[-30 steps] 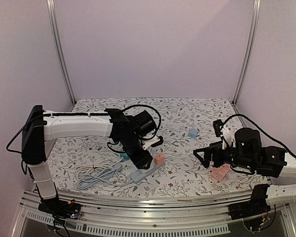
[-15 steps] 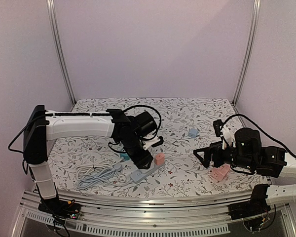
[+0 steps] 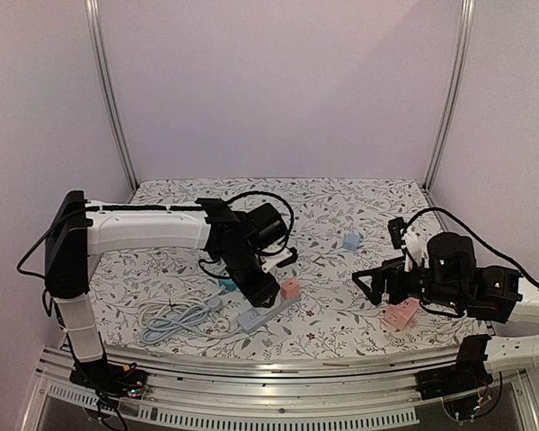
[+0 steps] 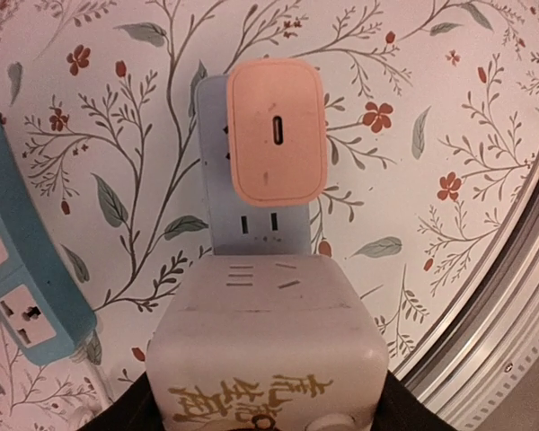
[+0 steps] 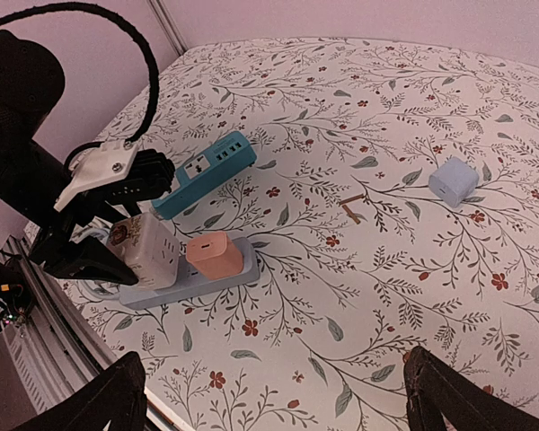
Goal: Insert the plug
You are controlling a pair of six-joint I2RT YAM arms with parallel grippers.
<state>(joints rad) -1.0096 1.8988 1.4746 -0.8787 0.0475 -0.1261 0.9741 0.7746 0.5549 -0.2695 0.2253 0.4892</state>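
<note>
My left gripper (image 3: 260,287) is shut on a white cube plug (image 4: 265,350), also seen in the right wrist view (image 5: 144,247). It holds the plug upright over the near end of the grey power strip (image 4: 256,215). I cannot tell whether its prongs are in a socket. A pink plug (image 4: 277,132) sits plugged into the far end of the strip (image 3: 256,316). My right gripper (image 3: 375,285) is open and empty, hovering above the table to the right of the strip.
A teal power strip (image 5: 202,172) lies just beyond the grey one. A coiled white cable (image 3: 175,319) lies at the left. A light blue cube (image 3: 350,241) sits mid-table. A pink power strip (image 3: 400,314) lies under my right arm. The table's front rail (image 4: 512,359) is close.
My left gripper has shifted very slightly with the white plug in it, staying over the grey strip. The right arm has not moved.
</note>
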